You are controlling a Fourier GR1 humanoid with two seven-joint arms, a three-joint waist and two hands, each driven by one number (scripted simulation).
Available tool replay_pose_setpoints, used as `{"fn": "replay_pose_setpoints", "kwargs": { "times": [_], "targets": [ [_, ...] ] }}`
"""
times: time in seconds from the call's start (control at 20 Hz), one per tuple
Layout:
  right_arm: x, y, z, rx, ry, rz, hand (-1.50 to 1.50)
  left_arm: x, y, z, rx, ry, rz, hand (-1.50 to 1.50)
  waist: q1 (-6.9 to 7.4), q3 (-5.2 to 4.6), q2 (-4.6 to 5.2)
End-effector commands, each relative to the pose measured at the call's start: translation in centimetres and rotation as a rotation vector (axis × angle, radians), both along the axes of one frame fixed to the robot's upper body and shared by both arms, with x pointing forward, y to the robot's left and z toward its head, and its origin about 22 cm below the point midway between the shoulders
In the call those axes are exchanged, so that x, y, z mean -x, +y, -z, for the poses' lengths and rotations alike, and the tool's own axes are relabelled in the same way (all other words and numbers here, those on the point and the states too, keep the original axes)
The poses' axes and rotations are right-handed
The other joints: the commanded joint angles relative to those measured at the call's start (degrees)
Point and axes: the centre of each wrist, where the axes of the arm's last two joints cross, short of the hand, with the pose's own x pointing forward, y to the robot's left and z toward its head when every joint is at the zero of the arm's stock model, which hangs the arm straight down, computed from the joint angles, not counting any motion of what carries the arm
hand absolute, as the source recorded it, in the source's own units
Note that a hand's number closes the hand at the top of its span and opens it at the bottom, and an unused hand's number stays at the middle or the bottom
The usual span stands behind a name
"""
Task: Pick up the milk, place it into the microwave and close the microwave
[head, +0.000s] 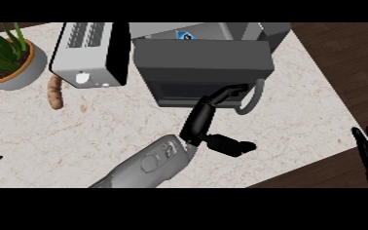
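Note:
The milk (185,35), a small blue and white carton, shows inside the grey microwave (215,29) at the back, just behind the upper edge of the door. The dark microwave door (201,58) faces me, with its window and a curved handle (251,100) at the lower right. My left hand (205,119) reaches up from the lower middle, its straight fingers (229,91) touching the door's lower front by the window and its thumb sticking out to the right. It holds nothing. My right hand (359,143) rests open at the right edge.
A white and black toaster (86,53) stands left of the microwave. A potted plant (14,63) sits at the far left, with a brown root vegetable (55,92) lying beside it. The marble counter (86,126) ends at a slanted edge on the right, over a dark floor.

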Motion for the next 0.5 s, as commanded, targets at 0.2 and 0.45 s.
{"fn": "replay_pose_setpoints", "kwargs": {
  "times": [0.2, 0.45],
  "targets": [
    [-1.2, -0.2, -1.8, -0.008, -0.041, -0.076, -1.50, -2.2, -0.5, -2.0, 0.042, -0.036, -0.056, -1.50, -3.13, 0.09, 1.07],
    [-1.6, -0.6, -2.4, -0.014, -0.043, -0.112, -1.50, -3.2, -0.6, -2.3, 0.039, -0.060, -0.087, -1.50, -4.17, 0.19, 1.44]
  ]
}}
